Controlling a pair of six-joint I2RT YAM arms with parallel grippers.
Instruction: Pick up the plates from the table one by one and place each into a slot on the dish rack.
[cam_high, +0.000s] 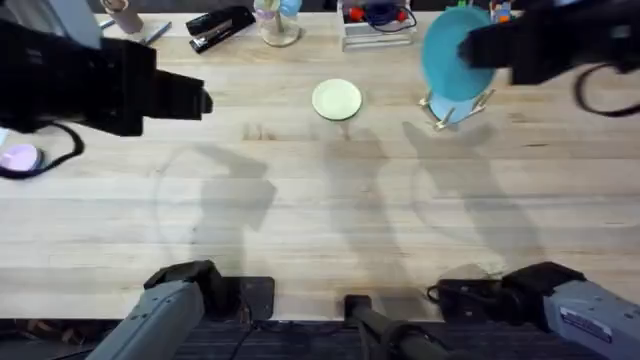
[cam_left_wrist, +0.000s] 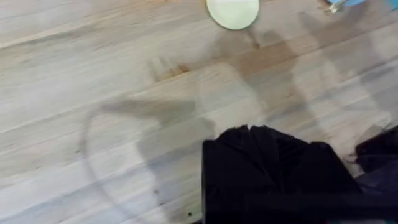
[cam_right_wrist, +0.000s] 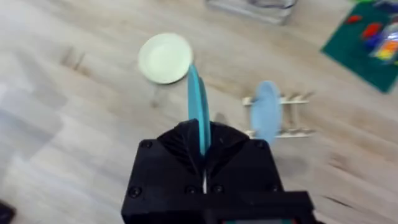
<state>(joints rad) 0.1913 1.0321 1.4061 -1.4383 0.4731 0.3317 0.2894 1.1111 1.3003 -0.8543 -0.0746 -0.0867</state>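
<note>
Teal plate (cam_right_wrist: 198, 106) sits clamped edge-on between the right fingers (cam_right_wrist: 202, 146); left fingers' state unclear.

Even bright overhead light, soft grey arm shadows across the table (cam_high: 320, 200), no glare, right wrist view motion-blurred, near grippers dark and unfocused

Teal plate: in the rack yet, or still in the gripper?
Not in the rack. The teal plate stands on edge, clamped in the right gripper above the table, beside the dish rack, which holds a light-blue plate.
</note>
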